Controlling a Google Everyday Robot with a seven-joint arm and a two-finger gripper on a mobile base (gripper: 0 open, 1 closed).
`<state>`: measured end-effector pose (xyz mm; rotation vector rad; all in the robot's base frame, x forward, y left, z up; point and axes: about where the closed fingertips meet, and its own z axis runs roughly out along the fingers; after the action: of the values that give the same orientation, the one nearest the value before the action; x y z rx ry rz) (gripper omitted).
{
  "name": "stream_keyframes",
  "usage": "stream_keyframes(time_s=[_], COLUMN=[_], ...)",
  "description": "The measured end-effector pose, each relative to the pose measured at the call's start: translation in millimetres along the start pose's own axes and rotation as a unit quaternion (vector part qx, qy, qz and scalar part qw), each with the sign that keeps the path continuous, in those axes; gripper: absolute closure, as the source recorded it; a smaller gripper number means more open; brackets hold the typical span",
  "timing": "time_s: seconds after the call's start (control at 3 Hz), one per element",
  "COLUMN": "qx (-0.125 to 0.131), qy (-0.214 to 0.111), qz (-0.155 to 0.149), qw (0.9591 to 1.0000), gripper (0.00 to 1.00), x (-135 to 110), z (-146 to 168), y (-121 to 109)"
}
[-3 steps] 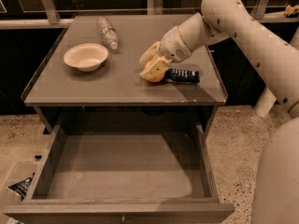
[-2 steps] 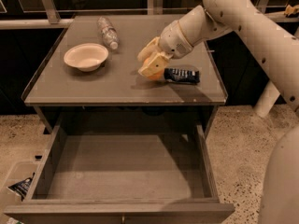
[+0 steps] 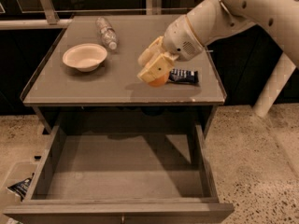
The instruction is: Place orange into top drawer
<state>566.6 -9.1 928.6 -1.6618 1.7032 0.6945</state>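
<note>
The orange [image 3: 160, 81] shows as a small orange patch between the fingers of my gripper [image 3: 153, 72], above the right part of the tabletop. The gripper is shut on it and hides most of it. The top drawer [image 3: 122, 171] is pulled wide open below the table, grey-brown and shallow, with nothing inside. My arm comes in from the upper right.
A dark blue snack wrapper [image 3: 184, 76] lies right of the gripper on the table [image 3: 93, 90]. A white bowl [image 3: 84, 56] sits at the left, a plastic bottle [image 3: 107, 32] lies behind it. A dark packet [image 3: 19, 188] lies on the floor at left.
The gripper with the orange has lifted a little off the tabletop and shifted slightly left, toward the front edge.
</note>
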Motion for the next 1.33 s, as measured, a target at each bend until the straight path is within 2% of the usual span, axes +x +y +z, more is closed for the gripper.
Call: stream_keyframes(time_s=[0.33,0.67,1.0,1.33], qx=[-0.005,-0.008,0.008,0.020], qy=[-0.011,-0.018,-0.016,0.013], qz=[0.047,0.056,0.078,0.103], qw=[0.9988,0.9982,0.9968,0.9944], gripper=[1.00,1.00,1.00,1.00], x=[6.8,19.2,41.0,79.3], z=[-5.4,-4.1,-1.4,21.4], y=[45.8,54.2,65.8,81.7])
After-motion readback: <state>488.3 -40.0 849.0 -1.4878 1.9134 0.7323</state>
